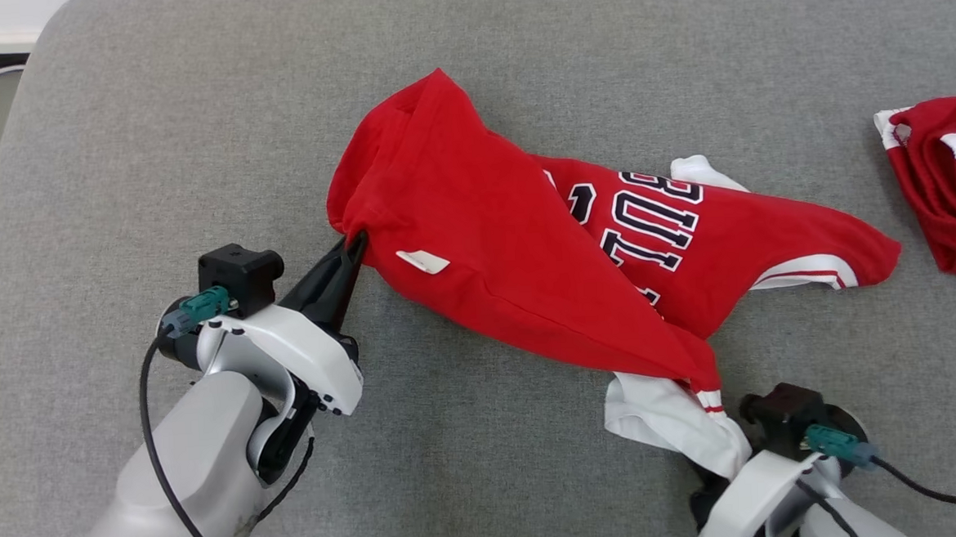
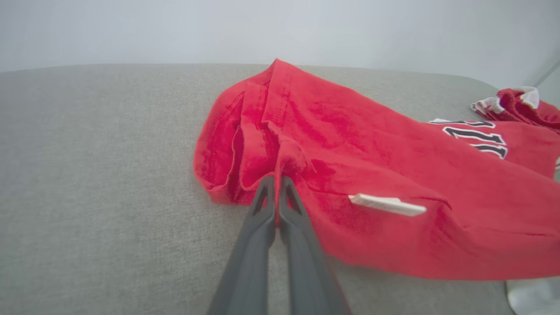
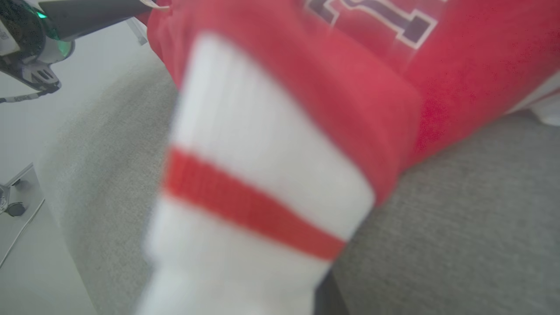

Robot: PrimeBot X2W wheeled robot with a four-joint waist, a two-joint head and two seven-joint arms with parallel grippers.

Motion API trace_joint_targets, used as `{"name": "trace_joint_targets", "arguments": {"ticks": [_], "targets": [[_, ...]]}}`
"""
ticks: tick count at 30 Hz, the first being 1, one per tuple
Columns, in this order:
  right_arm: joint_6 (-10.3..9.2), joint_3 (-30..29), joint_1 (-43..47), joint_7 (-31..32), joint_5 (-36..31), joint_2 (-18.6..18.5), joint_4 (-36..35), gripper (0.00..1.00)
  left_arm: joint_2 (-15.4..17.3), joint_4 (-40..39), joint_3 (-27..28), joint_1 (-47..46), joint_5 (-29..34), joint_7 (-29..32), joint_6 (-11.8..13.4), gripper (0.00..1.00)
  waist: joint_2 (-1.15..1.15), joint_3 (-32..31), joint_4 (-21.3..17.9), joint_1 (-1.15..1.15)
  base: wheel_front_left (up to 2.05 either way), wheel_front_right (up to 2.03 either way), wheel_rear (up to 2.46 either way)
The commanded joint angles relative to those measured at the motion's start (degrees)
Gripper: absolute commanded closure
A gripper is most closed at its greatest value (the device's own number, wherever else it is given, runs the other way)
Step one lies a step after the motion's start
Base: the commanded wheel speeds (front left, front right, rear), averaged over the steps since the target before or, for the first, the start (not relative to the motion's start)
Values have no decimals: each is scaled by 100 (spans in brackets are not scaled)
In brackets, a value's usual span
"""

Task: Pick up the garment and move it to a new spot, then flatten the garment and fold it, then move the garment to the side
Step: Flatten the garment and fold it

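Note:
A red garment (image 1: 485,243) with white trim and dark lettering lies crumpled on the grey surface, partly lifted and folded over itself. My left gripper (image 1: 356,244) is shut on its red hem at the left end; the left wrist view shows both fingers pinched into the cloth (image 2: 275,181). A white label (image 2: 387,204) sticks out of the fabric beside them. My right gripper (image 1: 721,460) sits at the lower right under the white cuff with a red stripe (image 3: 262,175). That cuff drapes over its fingers and hides them, and the cloth lies loose from there.
A second red and white garment (image 1: 948,182) lies bunched at the right edge of the grey padded surface (image 1: 153,154). The surface's rounded left corner and a pale floor show at the upper left. Bare grey room lies left of and behind the garment.

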Motion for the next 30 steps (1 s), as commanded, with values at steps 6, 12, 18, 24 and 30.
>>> {"name": "trace_joint_targets", "arguments": {"ticks": [6, 12, 18, 24, 30], "targets": [[-2, -408, 336, -17, -77, -687, -359, 100, 738, -1298, 370, 346, 94, -28, 546, 100, 0, -201, -200, 0, 0, 0, 0], [-2, -930, 461, 160, -460, -1241, -977, 100, 1400, -2991, 576, 1048, 128, 325, 1245, 100, 0, -338, -319, 0, 0, 0, 0], [-2, -1346, 485, 989, -590, -1596, -2052, 100, 1884, -4320, 697, 1395, -9, 943, 1609, 100, 0, -338, -335, 0, 0, 0, 0], [-2, -929, -722, 2385, -304, -2044, -2729, 100, 2101, -4573, 864, 714, -691, 1915, 1251, 100, 0, -255, -331, 0, 0, 0, 0], [-2, 24, -3019, 3746, 713, -2070, -1998, 100, 1817, -3288, 1041, -861, -1819, 3220, 688, 100, 0, 41, -301, 0, 0, 0, 0]]}}
